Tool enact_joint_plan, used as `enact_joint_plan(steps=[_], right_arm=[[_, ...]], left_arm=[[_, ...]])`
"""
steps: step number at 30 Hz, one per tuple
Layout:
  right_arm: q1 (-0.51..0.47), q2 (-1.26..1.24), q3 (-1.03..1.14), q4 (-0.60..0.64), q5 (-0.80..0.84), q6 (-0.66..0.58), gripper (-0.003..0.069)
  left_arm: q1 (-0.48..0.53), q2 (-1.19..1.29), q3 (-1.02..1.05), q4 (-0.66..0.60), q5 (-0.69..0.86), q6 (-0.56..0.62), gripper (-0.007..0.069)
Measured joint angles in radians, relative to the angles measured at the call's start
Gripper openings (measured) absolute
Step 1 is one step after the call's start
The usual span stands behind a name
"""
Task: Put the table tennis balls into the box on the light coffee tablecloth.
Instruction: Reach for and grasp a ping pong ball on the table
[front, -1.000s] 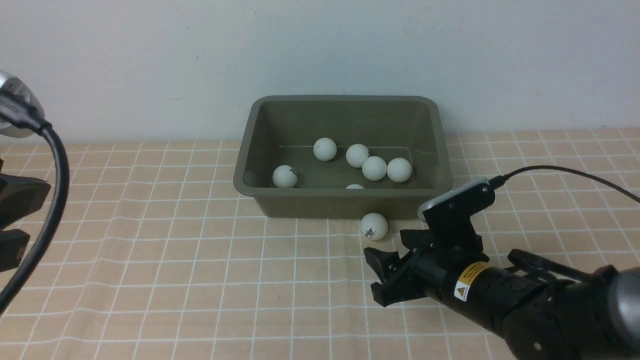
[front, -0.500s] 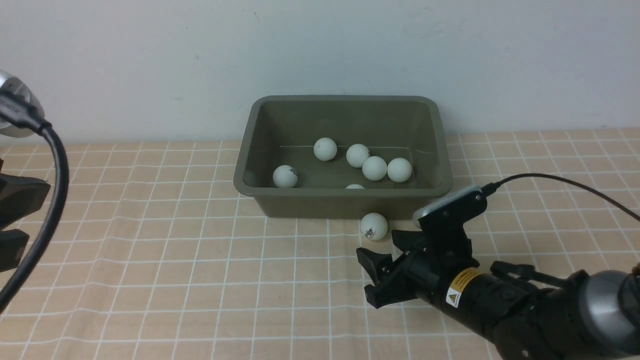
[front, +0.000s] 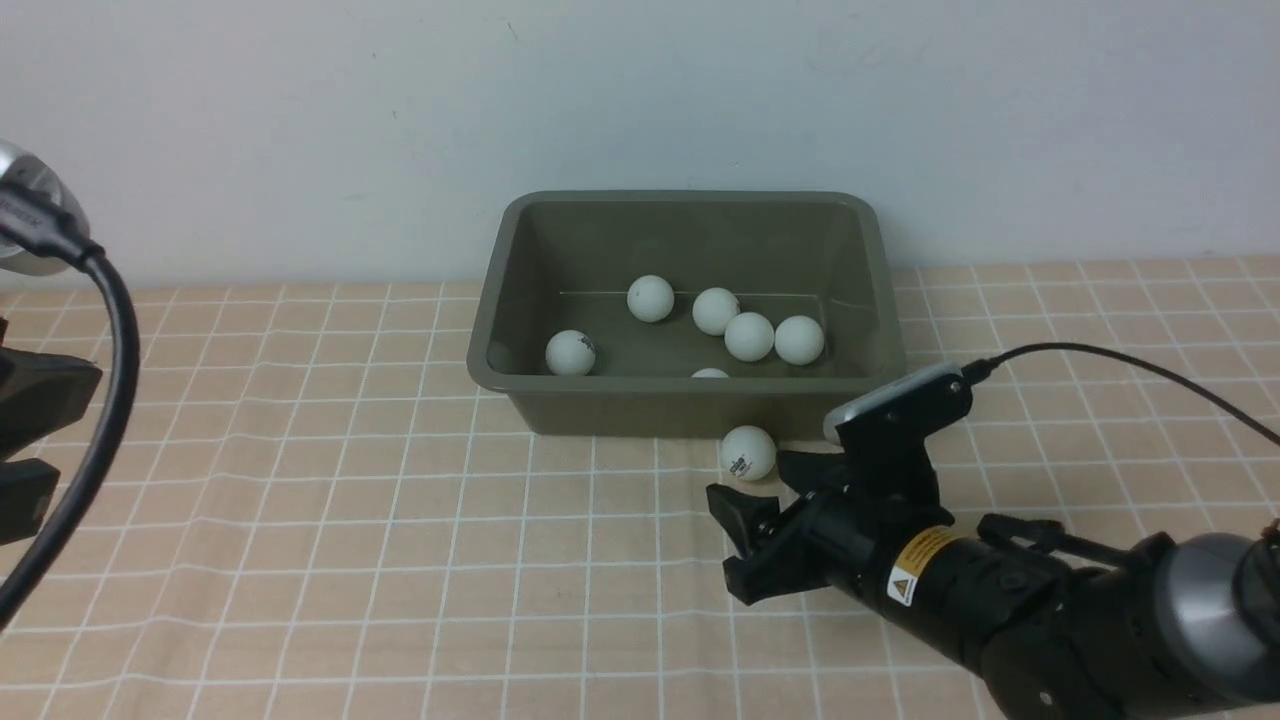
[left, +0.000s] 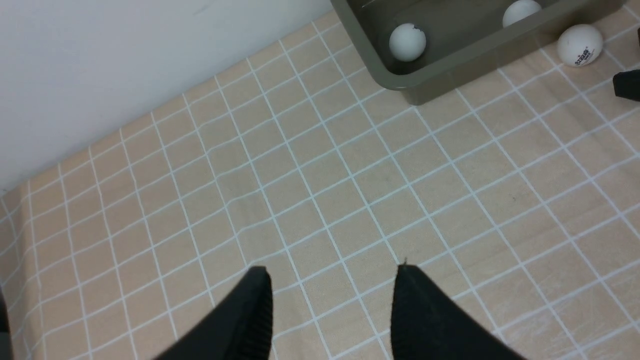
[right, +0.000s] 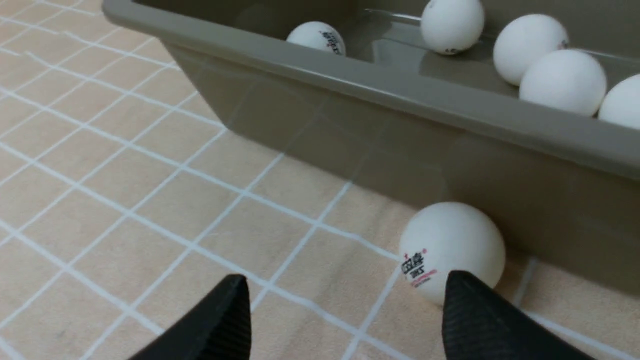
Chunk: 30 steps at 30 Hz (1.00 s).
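While right claw (right: 345, 290) gapes empty beside stray ball (right: 450, 250), black-pink print unreadable; left claw (left: 332, 280) released.

Front view: sixth ball (front: 709, 373) in box (front: 680, 412) shows only top cap above near wall. Print on loose ball (front: 747, 452) too small to read. Left arm (front: 35, 395) cut by picture edge, only dark parts showing.

Left wrist view: left end effector (left: 332, 272) finger bases cut off at edge; box mostly out of frame.

Right wrist view: right end effector (right: 345, 282) finger bases cut off; one finger covers lower part of loose ball; clipped ball (right: 622, 102) in box cut by edge.
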Motion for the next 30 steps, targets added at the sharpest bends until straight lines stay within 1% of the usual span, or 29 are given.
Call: enact_joint_plan(steps=[8, 17, 22, 23, 26, 30], right_arm=[[0.0, 0.0, -0.011, -0.03, -0.016, -0.018, 0.0468], [0.0, 0.035, -0.05, 0.003, -0.009, -0.032, 0.0468], [0.0, 0.063, -0.05, -0.061, -0.001, -0.005, 0.0468], [0.0, 0.063, -0.05, -0.115, -0.002, 0.026, 0.0468], [0.0, 0.063, -0.05, -0.201, -0.008, 0.085, 0.0468], [0.0, 0.063, -0.05, -0.221, 0.001, 0.111, 0.0468]], left_arm=[[0.0, 0.0, 0.0, 0.0, 0.0, 0.001, 0.0266], [0.0, 0.0, 0.0, 0.0, 0.0, 0.001, 0.0266], [0.0, 0.0, 0.0, 0.0, 0.0, 0.001, 0.0266], [0.0, 0.0, 0.0, 0.0, 0.0, 0.001, 0.0266], [0.0, 0.0, 0.0, 0.0, 0.0, 0.001, 0.0266], [0.0, 0.0, 0.0, 0.0, 0.0, 0.001, 0.0266]])
